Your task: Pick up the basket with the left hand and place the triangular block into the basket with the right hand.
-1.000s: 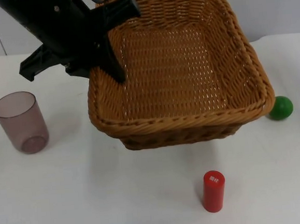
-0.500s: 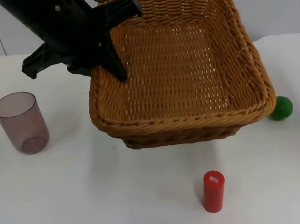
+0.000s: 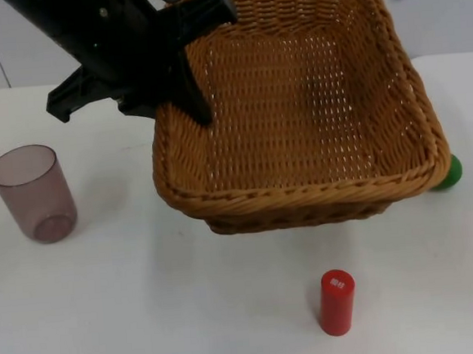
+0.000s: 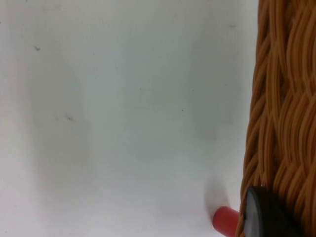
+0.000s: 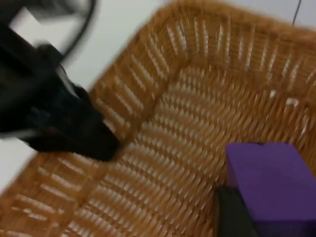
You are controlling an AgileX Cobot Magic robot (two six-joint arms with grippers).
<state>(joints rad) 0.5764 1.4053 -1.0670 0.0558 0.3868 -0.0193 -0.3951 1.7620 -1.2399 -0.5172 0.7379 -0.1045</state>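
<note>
The left end effector grips the wicker basket's left rim above the counter, while the right end effector holds a purple block over it.

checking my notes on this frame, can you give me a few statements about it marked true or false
1. The left gripper holds the basket by its rim. True.
2. The purple block already lies on the basket's floor. False: it is in the right gripper, above the basket.
3. The red cylinder stands upright on the table. True.
4. The green ball is inside the basket. False: it sits on the table, partly hidden behind the basket's corner.
5. The cup lies on its side. False: it stands upright.
</note>
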